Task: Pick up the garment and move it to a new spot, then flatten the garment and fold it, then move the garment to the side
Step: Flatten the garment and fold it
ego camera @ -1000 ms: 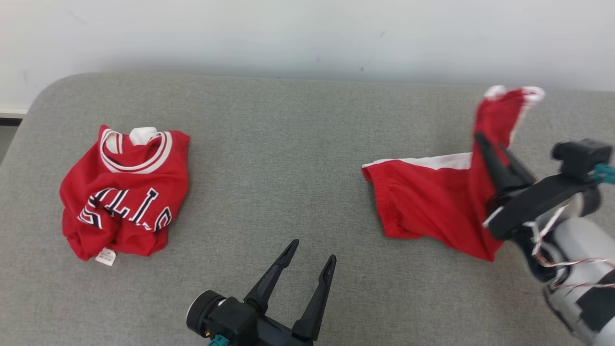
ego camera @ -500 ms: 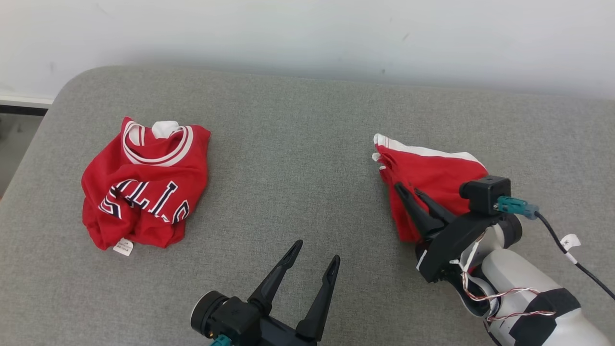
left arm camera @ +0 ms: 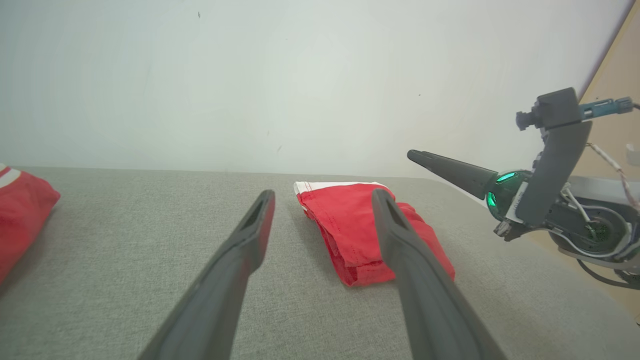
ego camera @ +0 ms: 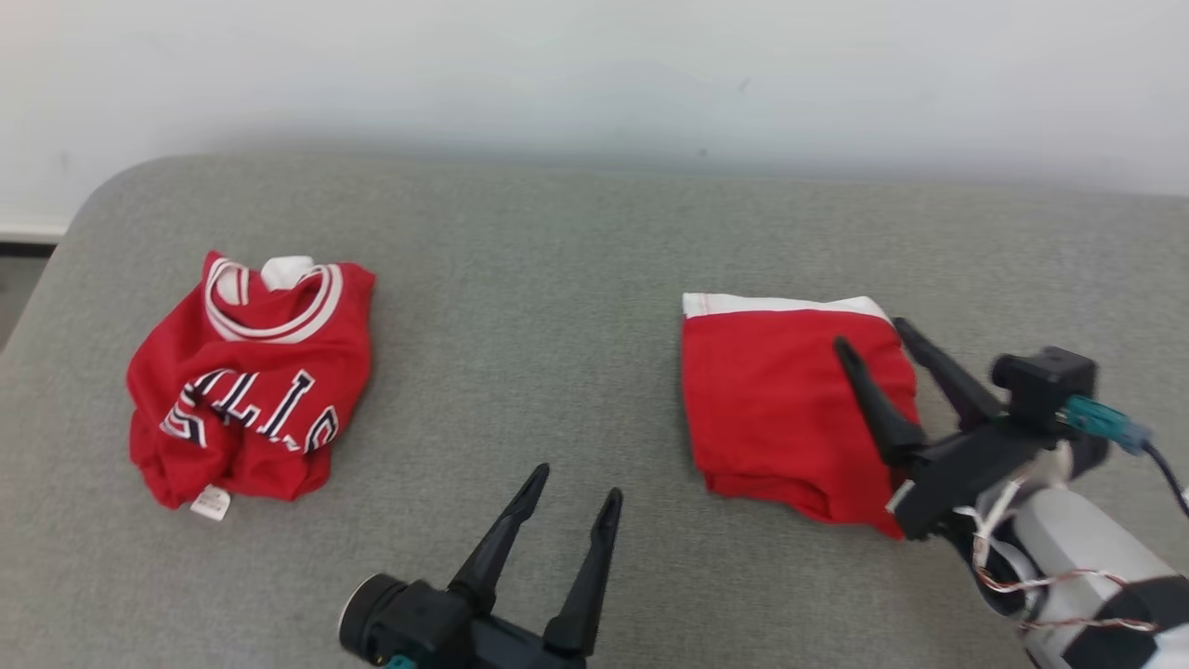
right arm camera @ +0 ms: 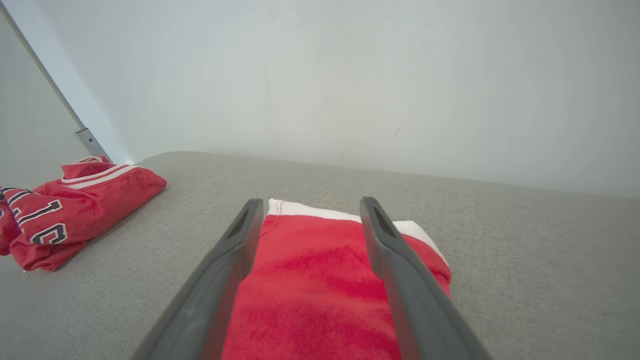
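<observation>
The right gripper (ego camera: 871,334), pinching the red shorts (ego camera: 771,400) half a second ago, is now hanging released over them. The shorts are lying folded on the grey surface (ego camera: 539,279), at its right. The left gripper (ego camera: 576,481) is waiting spread, beside neither the shorts nor the red jersey (ego camera: 251,381).

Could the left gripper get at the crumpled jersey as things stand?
Probably yes. The left gripper is open and empty, the jersey lies to its left on the grey surface, and only bare fabric lies between them.

Folded red garment (right arm camera: 310,295) below parted right gripper (right arm camera: 311,202)
</observation>
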Robot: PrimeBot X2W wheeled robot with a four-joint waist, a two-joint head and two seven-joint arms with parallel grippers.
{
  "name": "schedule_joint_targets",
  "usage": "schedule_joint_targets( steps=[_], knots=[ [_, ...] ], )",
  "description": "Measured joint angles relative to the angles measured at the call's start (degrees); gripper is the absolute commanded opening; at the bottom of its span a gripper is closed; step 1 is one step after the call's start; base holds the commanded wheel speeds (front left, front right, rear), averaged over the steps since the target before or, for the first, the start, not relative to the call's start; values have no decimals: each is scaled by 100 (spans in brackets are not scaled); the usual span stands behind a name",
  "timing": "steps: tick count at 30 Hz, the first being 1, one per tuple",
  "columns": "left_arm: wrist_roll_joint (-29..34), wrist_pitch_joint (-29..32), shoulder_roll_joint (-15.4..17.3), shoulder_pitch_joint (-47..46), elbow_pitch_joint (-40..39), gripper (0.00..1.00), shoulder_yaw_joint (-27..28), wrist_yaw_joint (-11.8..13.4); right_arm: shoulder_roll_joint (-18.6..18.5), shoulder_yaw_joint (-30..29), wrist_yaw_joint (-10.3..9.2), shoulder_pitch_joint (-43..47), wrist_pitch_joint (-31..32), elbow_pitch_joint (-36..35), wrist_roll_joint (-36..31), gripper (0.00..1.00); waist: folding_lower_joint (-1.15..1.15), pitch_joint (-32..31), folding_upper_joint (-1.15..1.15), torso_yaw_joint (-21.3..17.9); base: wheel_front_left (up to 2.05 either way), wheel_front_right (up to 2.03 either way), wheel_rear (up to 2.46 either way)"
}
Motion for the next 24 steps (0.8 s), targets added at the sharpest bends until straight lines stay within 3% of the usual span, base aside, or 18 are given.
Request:
schedule_joint_targets(
  steps=[9,17,24],
  knots=[
    [98,0,-16,441,-234,100,688,361,74,-888,0,826,-237,-401,-877,100,0,-195,0,-435,0,0,0],
    [214,0,-30,855,-465,100,1240,655,692,-1820,0,1879,-271,-953,-1803,100,0,-510,0,-667,0,0,0],
    [504,0,-35,1169,-705,100,1504,735,1147,-2412,0,2668,-285,-1488,-2439,100,0,-704,0,-766,0,0,0]
  ],
)
